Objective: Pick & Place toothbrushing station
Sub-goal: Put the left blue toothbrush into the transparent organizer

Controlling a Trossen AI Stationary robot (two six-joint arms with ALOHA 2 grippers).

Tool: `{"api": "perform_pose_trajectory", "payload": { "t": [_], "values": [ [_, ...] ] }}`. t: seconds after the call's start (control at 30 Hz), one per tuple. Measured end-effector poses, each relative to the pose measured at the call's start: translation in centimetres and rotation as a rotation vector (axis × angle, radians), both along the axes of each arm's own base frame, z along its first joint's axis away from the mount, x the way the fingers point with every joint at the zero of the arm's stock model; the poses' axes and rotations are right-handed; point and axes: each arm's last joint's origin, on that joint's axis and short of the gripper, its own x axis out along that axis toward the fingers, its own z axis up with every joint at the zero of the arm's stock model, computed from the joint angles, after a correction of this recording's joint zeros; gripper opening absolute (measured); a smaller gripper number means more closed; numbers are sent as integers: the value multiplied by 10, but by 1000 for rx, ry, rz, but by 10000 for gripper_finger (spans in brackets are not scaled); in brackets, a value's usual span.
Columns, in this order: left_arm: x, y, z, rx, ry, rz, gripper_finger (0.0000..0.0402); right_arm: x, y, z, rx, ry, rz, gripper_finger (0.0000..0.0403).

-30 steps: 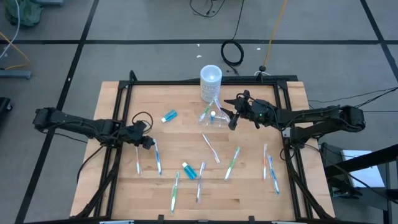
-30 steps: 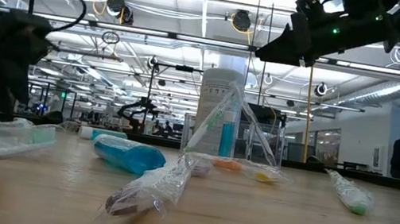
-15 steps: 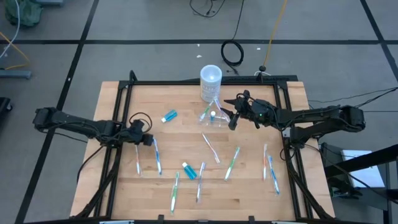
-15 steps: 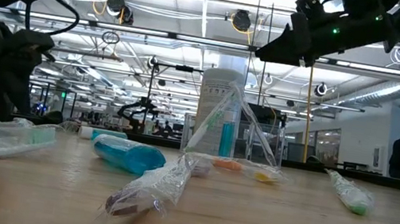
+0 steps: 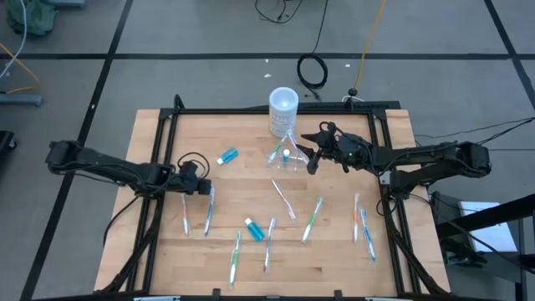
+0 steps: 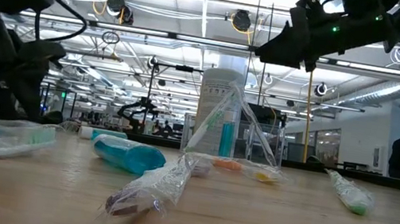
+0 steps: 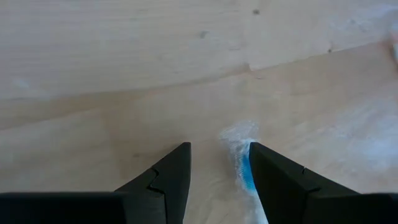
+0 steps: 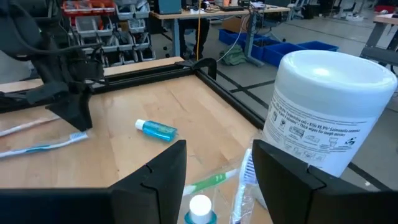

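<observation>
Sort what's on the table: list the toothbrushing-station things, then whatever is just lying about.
Job: clear container; wrapped toothbrushes scattered over the table, e.g.; blue tubes.

Lying about: white cylinder; black cable coil on the floor.

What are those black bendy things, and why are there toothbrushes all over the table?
Those are two robot arms with pinchers called grippers. One picture looks down from above, one looks level across the wooden table, and two come from little cameras on the arms' wrists.

Wrapped toothbrushes and small blue tubes lie scattered on the table. By the far edge stands a clear container with a few brushes and a tube inside, next to a tall white cylinder.

The left gripper is down near the table, open, right beside a blue toothbrush. The right gripper hovers open by the clear container. Neither is holding anything.
</observation>
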Motion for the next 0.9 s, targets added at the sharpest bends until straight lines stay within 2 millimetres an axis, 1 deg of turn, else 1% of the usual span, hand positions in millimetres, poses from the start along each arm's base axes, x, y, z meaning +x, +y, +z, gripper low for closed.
{"api": "perform_pose_trajectory", "payload": {
  "t": [0.17,0.27,0.37,0.57,0.73,0.9],
  "values": [
    [13,-1,10,52,-156,-85,170,0,0,0,-2,1,1,178],
    [16,-2,13,61,-193,-120,170,0,0,0,-2,2,0,178],
    [14,-5,10,29,-164,-127,170,0,0,0,-1,1,0,178],
    [11,-16,-2,-52,-53,-104,170,0,0,0,0,1,1,178],
    [15,-19,-7,-63,-40,-91,170,0,0,0,-2,2,1,178],
    [19,-18,-10,-42,-33,-101,169,0,0,0,-2,2,1,178]
  ]
}}
